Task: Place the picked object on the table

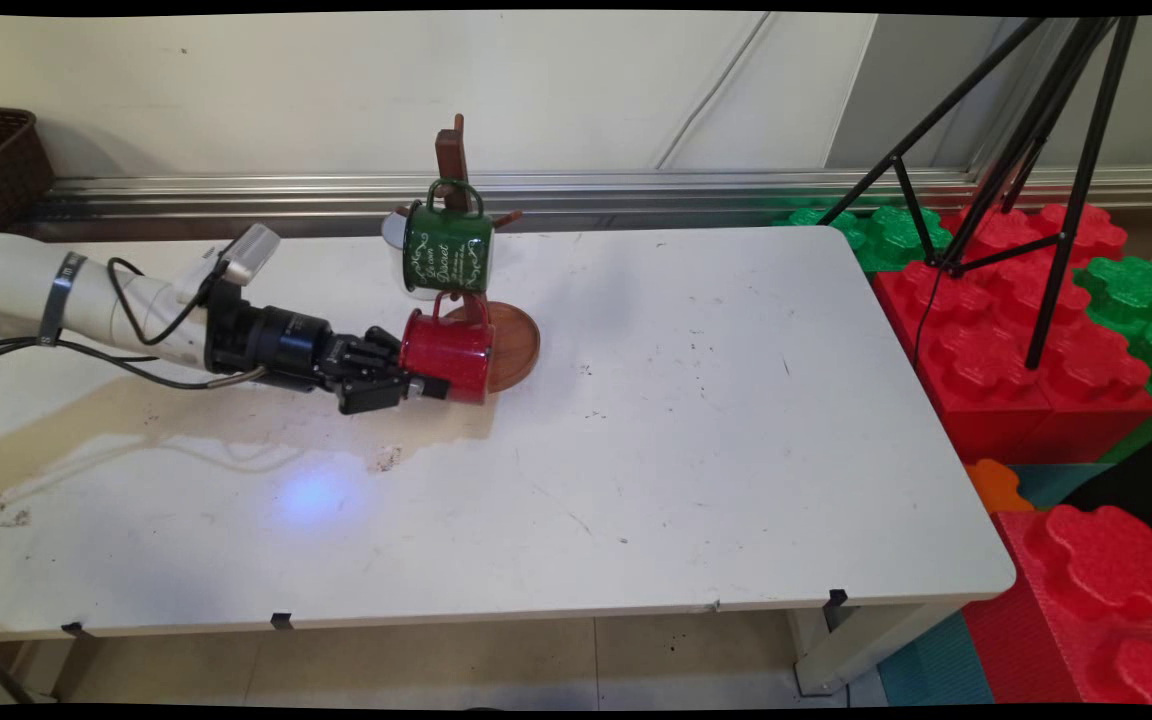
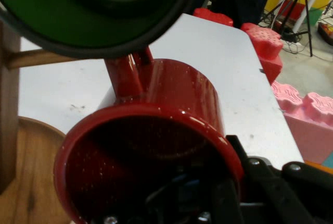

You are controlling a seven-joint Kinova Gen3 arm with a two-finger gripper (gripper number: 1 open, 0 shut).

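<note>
While the gripper (image 1: 414, 385) pinches the red mug's (image 1: 448, 356) rim, one finger inside, the mug lies sideways over the wooden stand's round base (image 1: 514, 345). Green mug (image 1: 447, 250) hangs directly above on a peg, crowding its handle. White table (image 1: 696, 440) beneath.

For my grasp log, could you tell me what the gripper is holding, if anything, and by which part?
The gripper holds the red mug by its rim wall: one finger sits inside the mouth, the other outside. The mug lies sideways below the green mug.
</note>
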